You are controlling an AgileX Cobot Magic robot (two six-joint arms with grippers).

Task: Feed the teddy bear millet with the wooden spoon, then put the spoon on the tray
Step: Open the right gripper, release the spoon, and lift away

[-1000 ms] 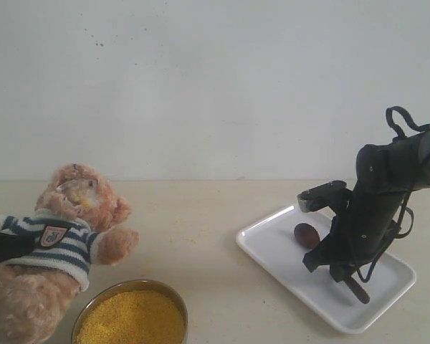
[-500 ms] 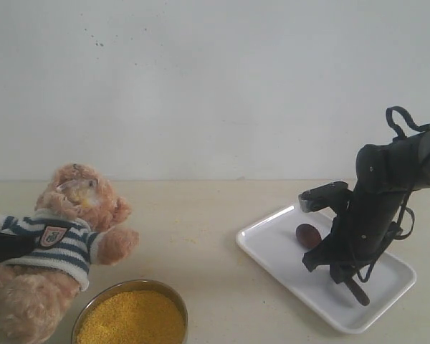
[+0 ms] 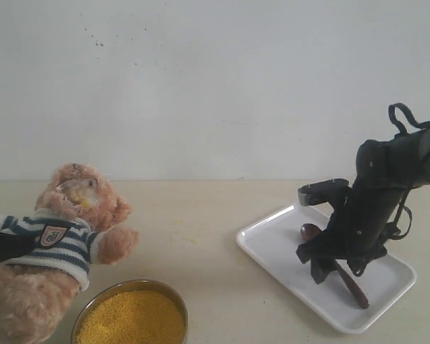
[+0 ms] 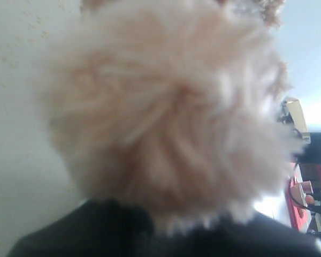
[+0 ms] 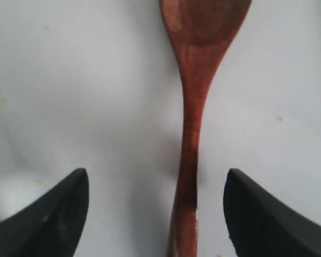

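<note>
The teddy bear in its striped shirt sits propped up at the left, millet grains on its muzzle. My left gripper is the dark shape across its side. The left wrist view is filled with blurred fur of the teddy bear, pressed into the dark jaws. Below the bear lies the millet in its metal bowl. The wooden spoon lies flat on the white tray. My right gripper hangs just above its handle. Seen from the right wrist, the right gripper is open, and the spoon lies untouched between the fingers.
The metal bowl's rim is cut off by the lower edge of the exterior view. A white wall stands behind the beige table. A few stray yellow grains dot the tray.
My right gripper has shifted a little to the left over the tray. More of the spoon's handle shows below it. Bear and left arm have not moved.
</note>
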